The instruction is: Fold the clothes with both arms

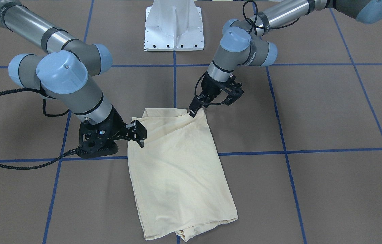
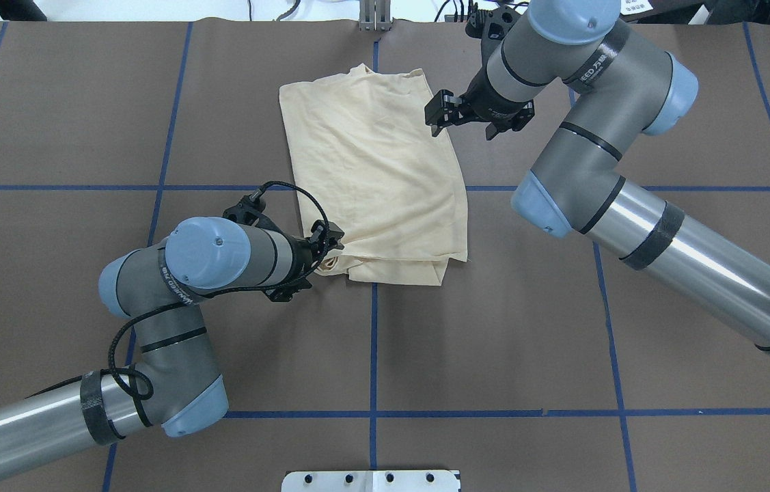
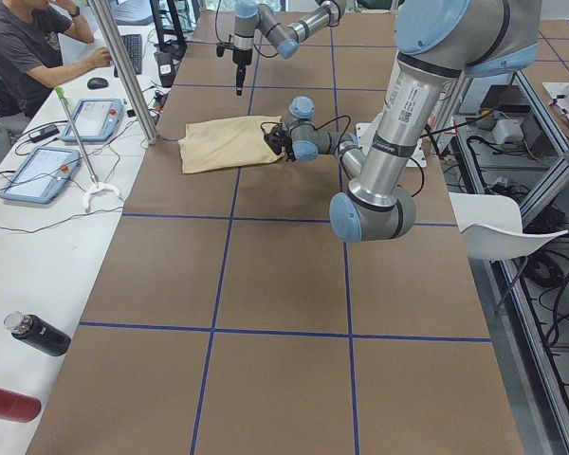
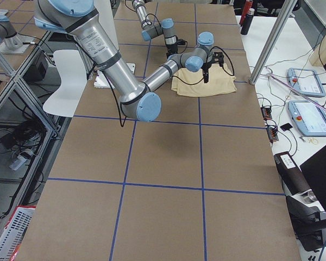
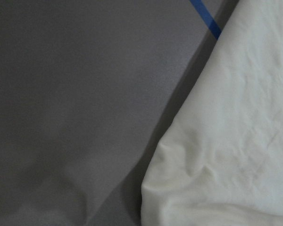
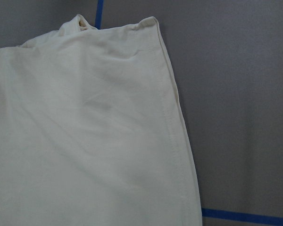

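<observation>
Pedestal base (image 2: 371, 480): white metal, at the near edge of the table (image 2: 494, 328), between the 2 arms.
Left arm (image 2: 207, 260): reaches in low from the robot's left, with the wrist pointing steeply down at the cloth.
Left gripper (image 2: 333, 240): fingers wide open, tips at the near-left corner of the T-shirt (image 2: 378, 171). Whether they pinch the fabric cannot be told.
T-shirt: pale cream-yellow, folded into a rough rectangle and lying flat on the brown table. It lies across a crossing of 2 blue tape lines (image 2: 528, 187). Stacked layers show along the near edge, and a small bunch of fabric shows at the far edge.
Right gripper (image 2: 435, 119): hangs above the right edge of the T-shirt, in its far half, clear of the cloth. The fingers are wide open.
Right arm (image 2: 630, 205): comes in from the robot's right, with the elbow raised and the wrist pointing down.
</observation>
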### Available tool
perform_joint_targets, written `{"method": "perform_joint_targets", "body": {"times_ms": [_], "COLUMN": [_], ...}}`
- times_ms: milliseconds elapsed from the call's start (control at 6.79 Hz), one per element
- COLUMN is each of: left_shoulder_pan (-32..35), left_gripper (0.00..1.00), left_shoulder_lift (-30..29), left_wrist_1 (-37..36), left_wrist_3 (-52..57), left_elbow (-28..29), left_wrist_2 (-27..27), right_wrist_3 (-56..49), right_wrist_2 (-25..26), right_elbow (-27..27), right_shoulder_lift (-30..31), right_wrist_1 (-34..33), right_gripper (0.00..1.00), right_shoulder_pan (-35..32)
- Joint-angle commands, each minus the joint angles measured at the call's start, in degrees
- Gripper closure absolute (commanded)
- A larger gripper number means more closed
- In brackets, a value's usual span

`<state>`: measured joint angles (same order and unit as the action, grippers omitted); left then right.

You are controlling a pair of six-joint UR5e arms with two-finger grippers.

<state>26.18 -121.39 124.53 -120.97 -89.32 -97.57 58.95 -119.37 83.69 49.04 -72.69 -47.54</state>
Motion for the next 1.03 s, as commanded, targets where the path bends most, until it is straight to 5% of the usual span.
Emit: {"method": "perform_joint_targets", "body": {"times_ms": [0,295,589,884], "left_shoulder_pan": [-0.1,0.1,0.2,0.2], "left_gripper": [0.11,0.19,0.48,0.56], "left_shoulder_lift": [-0.6,-0.2,0.1,0.2], "left_wrist_1": [-0.1,0.1,0.1,-0.1], "left_wrist_3": [0.0,0.8,0.9,0.9], "left_elbow": [0.8,0.6,0.2,-0.6], "left_wrist_2": [-0.1,-0.1,-0.2,-0.5], "right_wrist_3": [-0.1,-0.1,0.0,0.0], "right_wrist_2": [0.0,0.0,0.0,0.0], "right_elbow": [0.0,0.0,0.0,0.0], "right_shoulder_lift": [0.0,-0.1,-0.3,-0.4], "right_wrist_1": [0.0,0.0,0.0,-0.1], "right_gripper": [0.00,0.00,0.00,0.00], "right_shoulder_pan": [0.0,-0.2,-0.3,-0.5]}}
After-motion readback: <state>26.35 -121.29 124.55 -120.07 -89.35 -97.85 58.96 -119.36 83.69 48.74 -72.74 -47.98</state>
